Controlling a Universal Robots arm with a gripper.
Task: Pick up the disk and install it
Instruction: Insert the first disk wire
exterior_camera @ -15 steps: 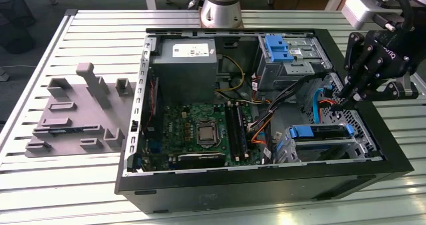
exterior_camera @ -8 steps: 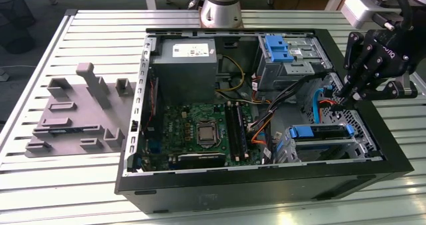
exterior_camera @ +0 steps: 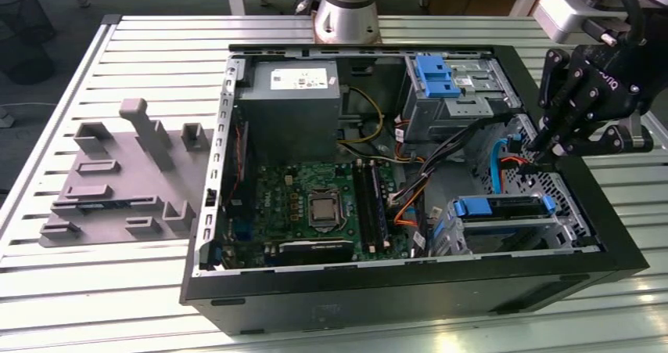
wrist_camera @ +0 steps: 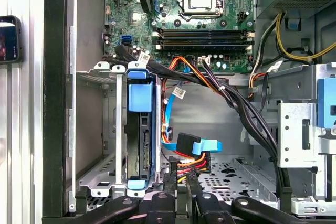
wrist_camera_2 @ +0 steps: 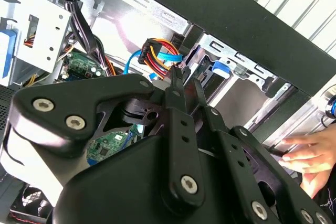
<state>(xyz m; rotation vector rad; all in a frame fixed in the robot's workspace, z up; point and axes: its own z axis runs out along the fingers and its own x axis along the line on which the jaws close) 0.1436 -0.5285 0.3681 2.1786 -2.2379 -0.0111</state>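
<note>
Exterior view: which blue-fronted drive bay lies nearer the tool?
The bay holding the disk, close under the tool in the exterior view; the bay with the blue latch sits farther off.

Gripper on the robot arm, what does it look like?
The gripper is matte black, built from angular jointed links studded with silver bolt heads, with small white lettering on its side. The arm's base is a silver-grey cylinder.

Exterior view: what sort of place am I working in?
Likely a robotics lab or workshop bench: an open desktop computer case sits on a slatted metal table, beside a grey parts fixture, with the robot arm's base at the table's edge.
</note>
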